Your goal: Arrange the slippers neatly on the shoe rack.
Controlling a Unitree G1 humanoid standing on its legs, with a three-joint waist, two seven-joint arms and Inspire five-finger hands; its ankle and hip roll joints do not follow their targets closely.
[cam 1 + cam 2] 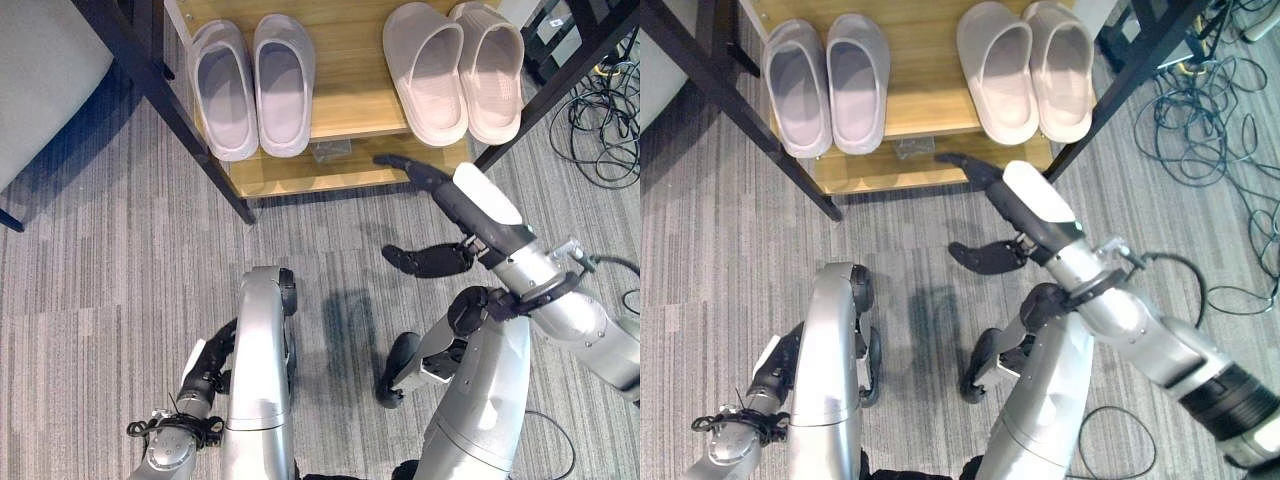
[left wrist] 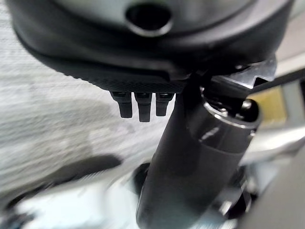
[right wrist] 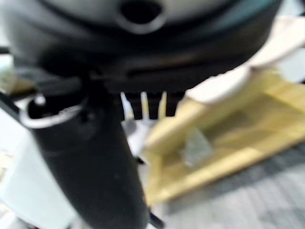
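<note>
Both slipper pairs, grey (image 1: 252,85) and beige (image 1: 455,68), sit side by side on the rack (image 1: 345,110). They look light, soft and bendy; pinch at the heel rim. Right hand (image 1: 440,200) is released, empty; left hand (image 1: 205,365) hangs low, fingers unclear.

Even, bright indoor light from above; soft shadows on the grey carpet (image 1: 120,250) beneath the right hand (image 1: 450,205) and beside the rack's dark left leg (image 1: 170,100), with a mild sheen on the wooden shelf (image 1: 350,70). Both head views are sharp throughout, with straight lines leaning outward toward the edges. Both wrist views are heavily out of focus: dark hand bulk close up, the shelf (image 3: 224,138) a yellow blur, the carpet (image 2: 47,119) a pale smear.
</note>
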